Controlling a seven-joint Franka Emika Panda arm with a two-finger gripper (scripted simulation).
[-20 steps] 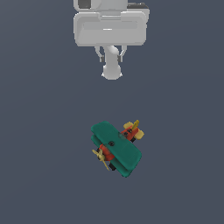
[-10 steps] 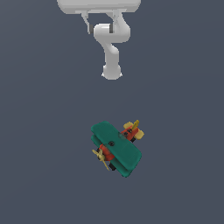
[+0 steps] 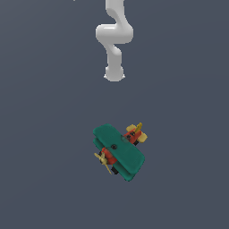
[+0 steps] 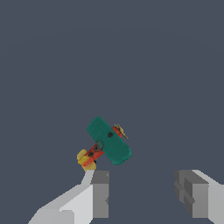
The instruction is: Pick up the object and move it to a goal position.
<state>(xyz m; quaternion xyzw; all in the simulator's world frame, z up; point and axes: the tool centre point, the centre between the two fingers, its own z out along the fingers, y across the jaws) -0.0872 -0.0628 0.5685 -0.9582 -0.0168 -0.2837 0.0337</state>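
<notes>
The table was a plain slate-grey surface with nothing on it but the toy biplane, which lay a little below the middle of the exterior view and had not shifted over the last second. What had changed was the arm: the broad white hand that filled the top of that view a second before had slid out of frame, leaving only the bent links and base at upper centre, so the gripper had most likely travelled out over the plane. In the wrist view its fingers stood spread wide with nothing between them, the biplane lying just beyond them and untouched, so the pickup had not begun. The fuselage ran diagonally in the exterior view, the yellow propeller pointing to the lower left, the tail to the upper right, and the teal wings crossing it toward the lower right.
</notes>
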